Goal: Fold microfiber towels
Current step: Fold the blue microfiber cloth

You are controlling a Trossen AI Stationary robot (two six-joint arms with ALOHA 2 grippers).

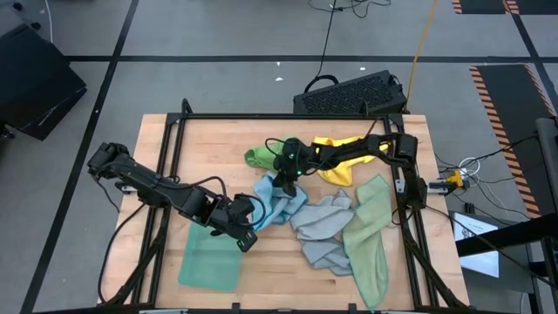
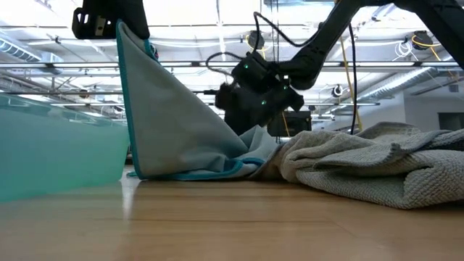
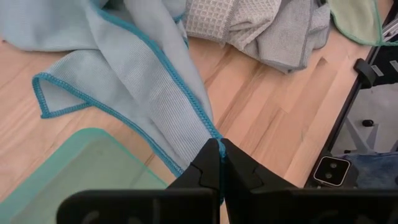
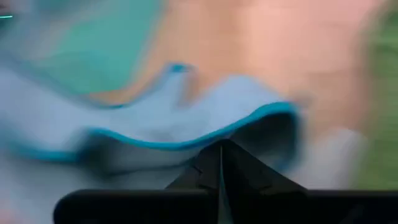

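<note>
A light blue towel with a teal hem lies mid-table, one corner lifted by my left gripper, which is shut on it. From the far right, my right gripper reaches to the same towel's far part and is shut at its hem. A folded teal green towel lies flat near the front left. To the right, a grey towel and a pale sage green towel lie crumpled. A yellow towel and a bright green towel lie at the back. My left gripper pinches the light blue towel's hemmed corner between its two fingers, coming slantwise from above. The corner is held high. The cloth runs taut down from it in a triangle, and its lower part rests on the table. My right gripper is shut at the towel's teal-hemmed edge, slanting down from the table's far right. The hem meets the fingertips, but the blur hides how many layers are between them. The cloth there bulges up slightly from the heap.
Black frame rails run along the table's left, right and far sides. A dark keyboard-like box sits beyond the far edge. Bare wood shows at the front centre between the teal and grey towels.
</note>
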